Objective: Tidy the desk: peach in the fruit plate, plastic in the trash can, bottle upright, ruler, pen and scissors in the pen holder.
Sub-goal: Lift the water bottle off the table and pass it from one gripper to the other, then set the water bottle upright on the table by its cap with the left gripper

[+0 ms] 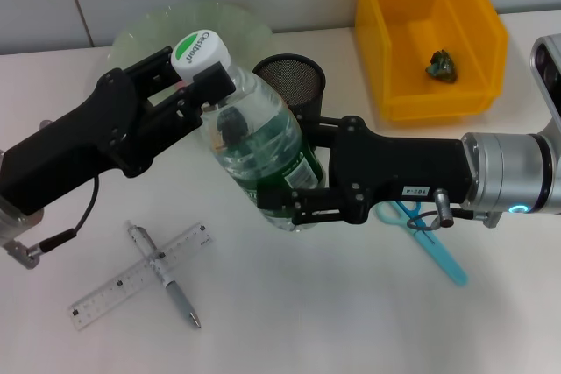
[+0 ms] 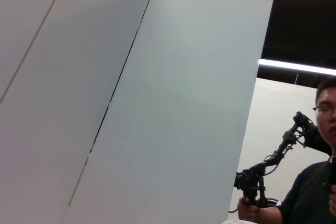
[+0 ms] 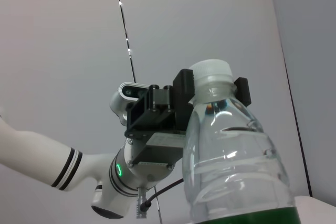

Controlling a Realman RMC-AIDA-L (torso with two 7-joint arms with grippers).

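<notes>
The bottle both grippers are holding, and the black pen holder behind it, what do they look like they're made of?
The bottle looks like clear, glossy plastic: the water inside shows through, the wall carries highlights, and its white cap looks like opaque plastic. The pen holder appears to be black metal mesh with a matte finish, since fine perforations show across its wall, though coated wire or plastic mesh can't be excluded.

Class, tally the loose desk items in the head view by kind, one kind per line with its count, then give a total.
Bottle, held between left pincer and right pincer: 1
Ruler: 1
Pen: 1
Scissors: 1
Containers, pen holder, yellow bin, plate: 3
Total: 7, not counting anything inside the containers
</notes>
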